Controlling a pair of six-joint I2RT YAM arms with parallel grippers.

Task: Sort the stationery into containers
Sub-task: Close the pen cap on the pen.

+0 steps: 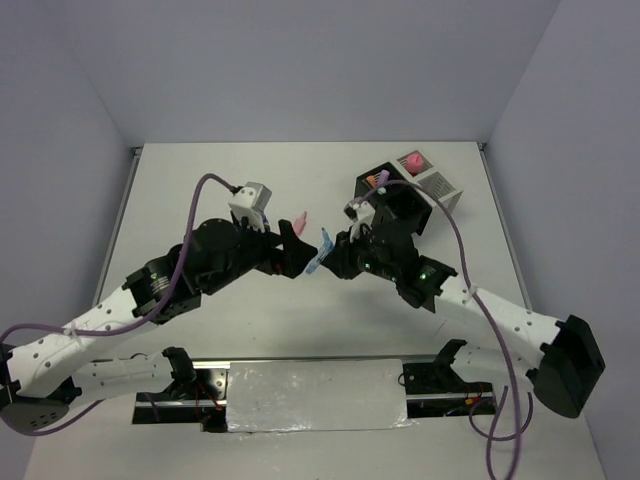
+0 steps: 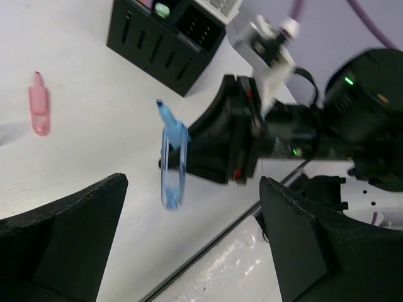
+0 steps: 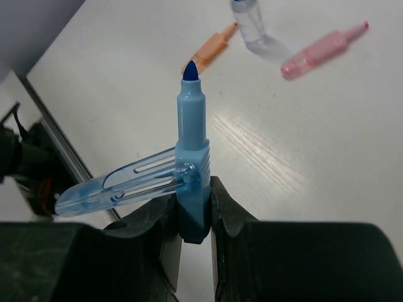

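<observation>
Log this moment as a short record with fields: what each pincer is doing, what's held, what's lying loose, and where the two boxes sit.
Right pincer: shut on blue highlighter, tip bare, pointing away from the pincer
Left pincer: open, empty, facing the highlighter
Loose on table: pink highlighter, orange highlighter, clear bottle
Black box: far right of table, items inside
White box: right against the black box, at its far side

Arms meet mid-table. Blue highlighter (image 1: 318,252) sits between left gripper (image 1: 297,250) and right gripper (image 1: 336,254). Pink highlighter (image 1: 297,219) lies at its 11 o'clock. Black container (image 1: 408,205) is at 2 o'clock, white container (image 1: 441,187) beside it with a pink item (image 1: 412,160) inside.
</observation>
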